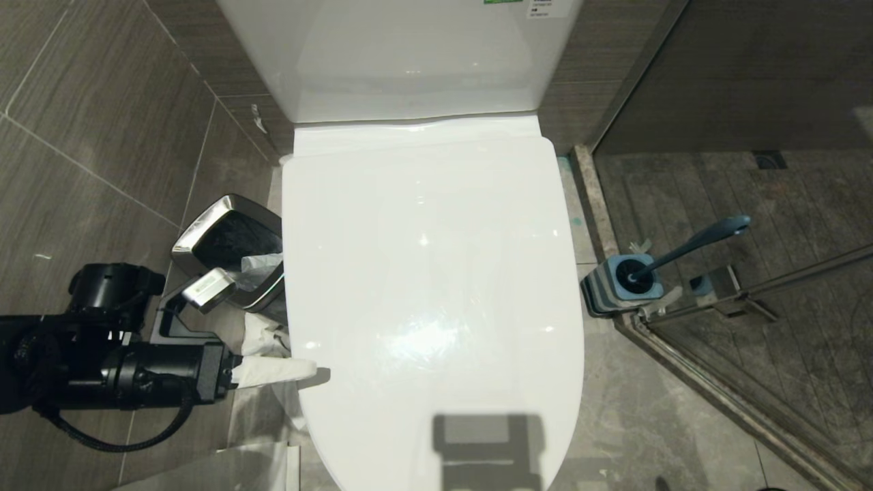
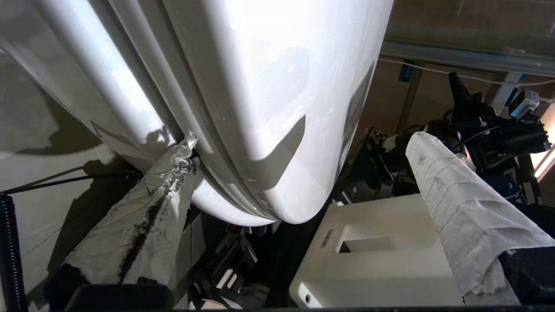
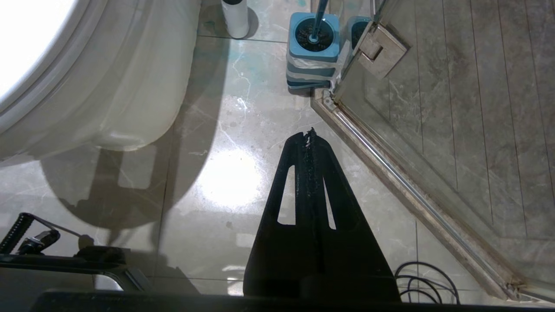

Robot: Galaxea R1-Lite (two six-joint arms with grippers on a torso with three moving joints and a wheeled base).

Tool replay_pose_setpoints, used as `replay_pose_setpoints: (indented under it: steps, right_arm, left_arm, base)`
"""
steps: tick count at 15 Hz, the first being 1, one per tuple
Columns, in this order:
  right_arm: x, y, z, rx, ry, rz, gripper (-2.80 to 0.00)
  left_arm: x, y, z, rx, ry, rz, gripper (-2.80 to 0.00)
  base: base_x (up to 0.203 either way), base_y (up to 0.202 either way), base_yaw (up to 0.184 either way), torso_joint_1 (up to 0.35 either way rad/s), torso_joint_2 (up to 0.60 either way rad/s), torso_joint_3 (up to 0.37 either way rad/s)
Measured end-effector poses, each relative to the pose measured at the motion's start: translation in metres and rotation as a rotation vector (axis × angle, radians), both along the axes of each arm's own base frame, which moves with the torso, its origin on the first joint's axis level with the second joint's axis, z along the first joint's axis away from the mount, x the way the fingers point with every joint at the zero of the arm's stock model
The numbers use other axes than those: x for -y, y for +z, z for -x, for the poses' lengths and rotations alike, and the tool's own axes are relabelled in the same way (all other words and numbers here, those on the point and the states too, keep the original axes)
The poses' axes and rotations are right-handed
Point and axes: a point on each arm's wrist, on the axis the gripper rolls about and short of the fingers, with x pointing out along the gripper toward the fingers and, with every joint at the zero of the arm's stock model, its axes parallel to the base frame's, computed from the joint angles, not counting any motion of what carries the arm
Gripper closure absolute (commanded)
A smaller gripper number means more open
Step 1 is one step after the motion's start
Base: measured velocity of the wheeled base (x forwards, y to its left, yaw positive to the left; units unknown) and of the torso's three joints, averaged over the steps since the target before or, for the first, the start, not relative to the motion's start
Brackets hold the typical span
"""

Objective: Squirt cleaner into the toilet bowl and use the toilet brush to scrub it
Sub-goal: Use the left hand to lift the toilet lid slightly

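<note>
The toilet bowl (image 3: 108, 86) stands in the middle with its white lid (image 1: 430, 273) down, so its inside is hidden. My left gripper (image 1: 310, 372) is at the lid's near left edge, open wide, with paper-wrapped fingers (image 2: 151, 208). One fingertip sits at the seam under the lid's rim; the other finger (image 2: 455, 195) stands clear of the lid. The toilet brush (image 1: 689, 247) stands in its blue-topped striped holder (image 1: 624, 283) on the floor right of the toilet. My right gripper (image 3: 308, 134) hangs shut and empty over the floor, short of that holder (image 3: 313, 39). No cleaner shows.
A chrome-rimmed waste bin (image 1: 228, 245) with a liner stands left of the toilet, behind my left arm. A glass shower door with a metal hinge (image 3: 381, 47) and floor rail (image 1: 716, 389) closes off the right. A white cylinder (image 3: 235, 17) stands on the floor beside the bowl.
</note>
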Motion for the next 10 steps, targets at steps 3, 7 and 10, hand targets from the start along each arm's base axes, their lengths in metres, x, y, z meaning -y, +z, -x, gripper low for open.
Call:
replay_pose_setpoints:
  steps: [3,7,10]
  right_arm:
    - [0.0,0.0,0.0,0.0,0.0,0.0,0.0]
    - [0.0,0.0,0.0,0.0,0.0,0.0,0.0]
    - [0.0,0.0,0.0,0.0,0.0,0.0,0.0]
  left_arm:
    - [0.004,0.0,-0.001,-0.029,-0.022,0.014,-2.8]
    - [0.007,0.008,-0.009,-0.043,-0.056,0.069,-2.8]
    - [0.005,0.011,-0.012,-0.038,-0.091,0.122,-2.8]
  base:
    - [0.0,0.0,0.0,0.0,0.0,0.0]
    - [0.0,0.0,0.0,0.0,0.0,0.0]
    - [0.0,0.0,0.0,0.0,0.0,0.0]
